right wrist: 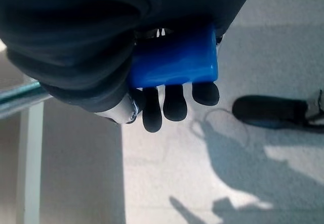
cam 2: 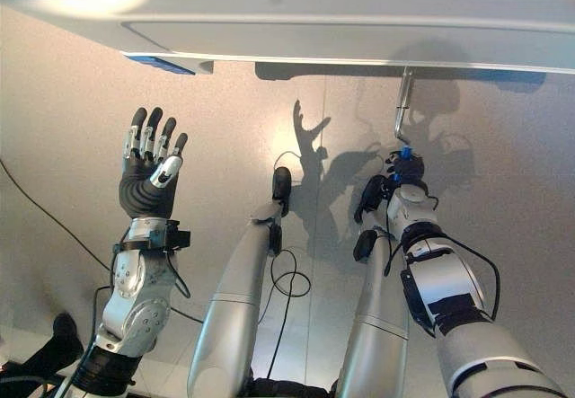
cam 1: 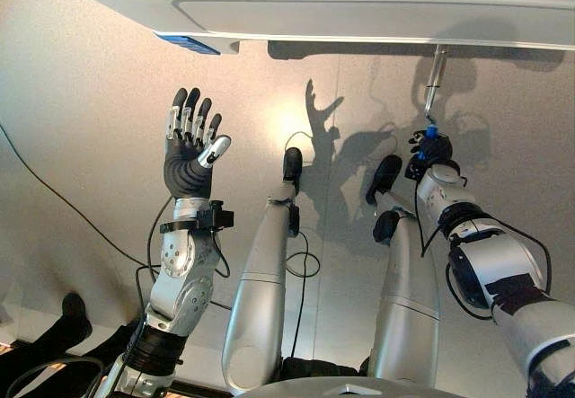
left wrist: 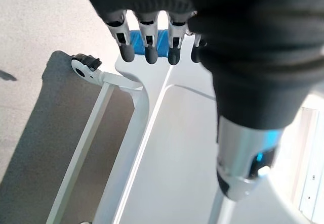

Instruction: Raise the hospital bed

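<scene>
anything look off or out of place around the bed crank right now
Nothing stands out. The right hand is curled round the blue handle of the metal crank hanging under the white bed frame. The left hand is raised with fingers straight, holding nothing.

left robot hand [cam 1: 189,160] raised open, right robot hand [right wrist: 152,90] clenched

Glossy blue plastic crank handle [right wrist: 174,62], silvery metal crank rod [cam 2: 403,103], smooth white bed panel [cam 2: 359,21], matt floor [cam 2: 72,110].
</scene>
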Robot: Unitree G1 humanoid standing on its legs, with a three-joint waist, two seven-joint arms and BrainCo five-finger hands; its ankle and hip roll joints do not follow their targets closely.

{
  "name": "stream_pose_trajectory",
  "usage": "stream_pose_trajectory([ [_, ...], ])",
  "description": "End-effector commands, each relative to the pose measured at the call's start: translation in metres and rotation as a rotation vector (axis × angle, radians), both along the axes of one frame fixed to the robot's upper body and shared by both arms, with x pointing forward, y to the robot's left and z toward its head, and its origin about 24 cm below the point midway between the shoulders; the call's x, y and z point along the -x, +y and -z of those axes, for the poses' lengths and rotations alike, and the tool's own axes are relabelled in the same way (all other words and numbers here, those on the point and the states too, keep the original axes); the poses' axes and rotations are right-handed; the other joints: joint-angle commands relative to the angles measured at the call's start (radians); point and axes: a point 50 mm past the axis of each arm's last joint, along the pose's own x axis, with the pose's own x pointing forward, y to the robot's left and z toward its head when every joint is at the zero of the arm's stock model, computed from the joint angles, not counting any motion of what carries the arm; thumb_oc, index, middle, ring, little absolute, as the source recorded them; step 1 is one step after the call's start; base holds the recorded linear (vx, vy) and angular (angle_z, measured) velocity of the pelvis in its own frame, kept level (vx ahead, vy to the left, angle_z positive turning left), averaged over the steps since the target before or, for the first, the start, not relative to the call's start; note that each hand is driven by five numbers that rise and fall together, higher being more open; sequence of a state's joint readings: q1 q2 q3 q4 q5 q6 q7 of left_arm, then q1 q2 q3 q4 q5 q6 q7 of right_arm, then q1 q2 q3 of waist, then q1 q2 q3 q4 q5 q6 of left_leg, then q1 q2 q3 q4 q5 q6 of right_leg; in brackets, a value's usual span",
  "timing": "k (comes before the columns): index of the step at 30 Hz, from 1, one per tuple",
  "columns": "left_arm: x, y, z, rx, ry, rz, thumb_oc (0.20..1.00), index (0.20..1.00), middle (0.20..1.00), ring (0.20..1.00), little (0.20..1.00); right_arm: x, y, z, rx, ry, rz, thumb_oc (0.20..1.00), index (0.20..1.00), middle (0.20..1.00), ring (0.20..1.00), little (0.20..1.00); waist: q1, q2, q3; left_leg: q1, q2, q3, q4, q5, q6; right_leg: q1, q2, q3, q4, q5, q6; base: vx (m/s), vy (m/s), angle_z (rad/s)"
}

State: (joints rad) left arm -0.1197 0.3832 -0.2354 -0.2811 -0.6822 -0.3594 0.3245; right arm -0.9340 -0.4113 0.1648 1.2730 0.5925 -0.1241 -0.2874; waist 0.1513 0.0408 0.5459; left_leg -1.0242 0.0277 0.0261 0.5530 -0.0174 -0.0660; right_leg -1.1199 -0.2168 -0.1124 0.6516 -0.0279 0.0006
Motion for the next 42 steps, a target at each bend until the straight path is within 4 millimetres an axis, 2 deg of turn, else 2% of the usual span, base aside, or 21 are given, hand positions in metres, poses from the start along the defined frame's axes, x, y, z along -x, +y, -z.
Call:
stream_pose_trajectory([
  [1, 0.021, -0.006, -0.023, 0.067, -0.157, 0.026, 1.000, 1.000, 1.000, 1.000, 1.000, 0.013, -0.037, -0.003, 0.019, -0.029, 0.112, 0.200, 0.200, 0.200, 0.200, 0.200, -0.033, 0.113, -0.026, -0.075, 0.003, 0.025, -0.072, 0.094, -0.008, -0.009, -0.022, 0.050, -0.031, 0.085, 0.116, 0.00, 0.000, 0.00],
  [6, 0.021, -0.006, -0.022, 0.053, -0.160, 0.031, 1.000, 1.000, 1.000, 1.000, 1.000, 0.023, -0.058, -0.005, -0.001, -0.063, 0.177, 0.200, 0.200, 0.200, 0.200, 0.200, -0.043, 0.110, -0.026, -0.070, 0.012, 0.029, -0.070, 0.093, -0.011, -0.014, -0.016, 0.056, -0.020, 0.079, 0.115, 0.00, 0.000, 0.00],
  [12, 0.022, -0.003, -0.021, 0.049, -0.158, 0.017, 1.000, 1.000, 1.000, 1.000, 1.000, 0.026, -0.063, -0.011, -0.027, -0.137, 0.187, 0.200, 0.200, 0.200, 0.200, 0.200, -0.058, 0.101, -0.026, -0.064, 0.022, 0.033, -0.080, 0.097, -0.013, -0.016, -0.008, 0.058, -0.021, 0.076, 0.111, 0.01, -0.011, -0.03],
  [16, 0.024, 0.006, -0.021, 0.053, -0.163, -0.032, 1.000, 1.000, 1.000, 1.000, 1.000, 0.030, -0.041, -0.020, -0.065, -0.331, 0.109, 0.200, 0.200, 0.200, 0.200, 0.200, -0.097, 0.066, -0.026, -0.062, 0.031, 0.035, -0.094, 0.100, -0.018, -0.020, 0.002, 0.059, -0.031, 0.076, 0.108, 0.00, -0.012, -0.02],
  [17, 0.024, 0.006, -0.021, 0.052, -0.161, -0.032, 1.000, 1.000, 1.000, 1.000, 1.000, 0.031, -0.041, -0.019, -0.066, -0.329, 0.110, 0.200, 0.200, 0.200, 0.200, 0.200, -0.097, 0.065, -0.026, -0.060, 0.031, 0.035, -0.094, 0.101, -0.018, -0.019, 0.002, 0.059, -0.030, 0.076, 0.109, 0.05, -0.023, -0.02],
  [18, 0.026, 0.010, -0.018, 0.048, -0.150, -0.053, 1.000, 1.000, 1.000, 1.000, 1.000, 0.038, -0.034, -0.019, -0.072, -0.385, 0.093, 0.200, 0.200, 0.200, 0.200, 0.200, -0.109, 0.051, -0.026, -0.037, 0.031, 0.029, -0.087, 0.069, -0.026, 0.002, 0.005, 0.064, -0.021, 0.047, 0.115, 0.00, -0.020, -0.05],
  [19, 0.026, 0.012, -0.021, 0.051, -0.163, -0.068, 1.000, 1.000, 1.000, 1.000, 1.000, 0.040, -0.029, -0.025, -0.083, -0.438, 0.075, 0.200, 0.200, 0.200, 0.200, 0.200, -0.116, 0.047, -0.026, -0.061, 0.034, 0.034, -0.098, 0.100, -0.020, -0.020, 0.007, 0.059, -0.037, 0.077, 0.108, 0.05, -0.023, -0.05],
  [20, 0.026, 0.012, -0.018, 0.049, -0.151, -0.067, 1.000, 1.000, 1.000, 1.000, 1.000, 0.042, -0.028, -0.020, -0.083, -0.425, 0.078, 0.200, 0.200, 0.200, 0.200, 0.200, -0.117, 0.045, -0.026, -0.036, 0.032, 0.030, -0.088, 0.068, -0.026, 0.003, 0.007, 0.065, -0.023, 0.047, 0.115, 0.00, -0.013, -0.05],
  [21, 0.027, 0.014, -0.019, 0.049, -0.153, -0.076, 1.000, 1.000, 1.000, 1.000, 1.000, 0.045, -0.026, -0.021, -0.087, -0.450, 0.069, 0.200, 0.200, 0.200, 0.200, 0.200, -0.122, 0.040, -0.026, -0.036, 0.033, 0.028, -0.092, 0.068, -0.026, 0.002, 0.008, 0.064, -0.026, 0.047, 0.116, -0.01, -0.014, -0.05],
  [22, 0.028, 0.019, -0.022, 0.050, -0.171, -0.103, 1.000, 1.000, 1.000, 1.000, 1.000, 0.053, -0.015, -0.029, -0.089, -0.526, 0.029, 0.200, 0.200, 0.200, 0.200, 0.200, -0.131, 0.030, -0.026, -0.061, 0.035, 0.031, -0.105, 0.100, -0.021, -0.018, 0.009, 0.059, -0.046, 0.078, 0.110, -0.01, -0.014, -0.05],
  [23, 0.028, 0.019, -0.020, 0.048, -0.159, -0.103, 1.000, 1.000, 1.000, 1.000, 1.000, 0.054, -0.015, -0.026, -0.088, -0.515, 0.031, 0.200, 0.200, 0.200, 0.200, 0.200, -0.131, 0.029, -0.026, -0.037, 0.034, 0.026, -0.097, 0.070, -0.028, 0.003, 0.009, 0.064, -0.034, 0.050, 0.117, -0.01, -0.006, -0.04],
  [24, 0.029, 0.023, -0.022, 0.052, -0.168, -0.127, 1.000, 1.000, 1.000, 1.000, 1.000, 0.062, -0.009, -0.028, -0.091, -0.561, 0.012, 0.200, 0.200, 0.200, 0.200, 0.200, -0.140, 0.022, -0.026, -0.037, 0.034, 0.024, -0.101, 0.071, -0.028, 0.003, 0.010, 0.060, -0.037, 0.052, 0.118, 0.00, 0.000, 0.00],
  [25, 0.030, 0.025, -0.024, 0.052, -0.180, -0.137, 1.000, 1.000, 1.000, 1.000, 1.000, 0.064, -0.006, -0.033, -0.090, -0.590, 0.006, 0.200, 0.200, 0.200, 0.200, 0.200, -0.141, 0.020, -0.026, -0.059, 0.036, 0.029, -0.111, 0.102, -0.023, -0.015, 0.010, 0.055, -0.052, 0.082, 0.112, 0.00, 0.000, 0.00],
  [26, 0.030, 0.025, -0.022, 0.051, -0.170, -0.137, 1.000, 1.000, 1.000, 1.000, 1.000, 0.066, -0.006, -0.030, -0.090, -0.579, 0.008, 0.200, 0.200, 0.200, 0.200, 0.200, -0.141, 0.019, -0.026, -0.036, 0.035, 0.024, -0.103, 0.072, -0.029, 0.006, 0.010, 0.060, -0.041, 0.055, 0.119, 0.00, 0.000, 0.00],
  [28, 0.032, 0.027, -0.022, 0.055, -0.167, -0.153, 1.000, 1.000, 1.000, 1.000, 1.000, 0.073, 0.000, -0.037, -0.092, -0.636, -0.021, 0.200, 0.200, 0.200, 0.200, 0.200, -0.147, 0.013, -0.026, -0.035, 0.034, 0.023, -0.099, 0.069, -0.030, 0.010, 0.011, 0.062, -0.043, 0.056, 0.122, 0.02, -0.006, -0.04],
  [32, 0.035, 0.033, -0.024, 0.044, -0.178, -0.181, 1.000, 1.000, 1.000, 1.000, 1.000, 0.086, 0.010, -0.049, -0.092, -0.722, -0.071, 0.200, 0.200, 0.200, 0.200, 0.200, -0.152, 0.003, -0.026, -0.030, 0.034, 0.023, -0.102, 0.072, -0.030, 0.015, 0.015, 0.062, -0.052, 0.065, 0.125, 0.00, 0.000, 0.00],
  [33, 0.037, 0.035, -0.026, 0.042, -0.186, -0.191, 1.000, 1.000, 1.000, 1.000, 1.000, 0.092, 0.015, -0.058, -0.084, -0.772, -0.105, 0.200, 0.200, 0.200, 0.200, 0.200, -0.155, -0.003, -0.026, -0.029, 0.033, 0.021, -0.103, 0.074, -0.031, 0.020, 0.015, 0.062, -0.058, 0.070, 0.126, 0.00, 0.000, 0.00],
  [39, 0.040, 0.037, -0.028, 0.022, -0.198, -0.202, 1.000, 1.000, 1.000, 1.000, 1.000, 0.104, 0.023, -0.076, -0.080, -0.863, -0.165, 0.200, 0.200, 0.200, 0.200, 0.200, -0.158, -0.013, -0.026, -0.020, 0.032, 0.024, -0.104, 0.075, -0.032, 0.031, 0.016, 0.062, -0.069, 0.078, 0.130, 0.00, 0.000, 0.00],
  [42, 0.042, 0.039, -0.029, 0.014, -0.198, -0.205, 1.000, 1.000, 1.000, 1.000, 1.000, 0.112, 0.031, -0.091, -0.076, -0.933, -0.240, 0.200, 0.200, 0.200, 0.200, 0.200, -0.158, -0.018, -0.026, -0.015, 0.031, 0.022, -0.100, 0.076, -0.032, 0.038, 0.014, 0.061, -0.069, 0.081, 0.130, 0.00, 0.000, 0.00],
])
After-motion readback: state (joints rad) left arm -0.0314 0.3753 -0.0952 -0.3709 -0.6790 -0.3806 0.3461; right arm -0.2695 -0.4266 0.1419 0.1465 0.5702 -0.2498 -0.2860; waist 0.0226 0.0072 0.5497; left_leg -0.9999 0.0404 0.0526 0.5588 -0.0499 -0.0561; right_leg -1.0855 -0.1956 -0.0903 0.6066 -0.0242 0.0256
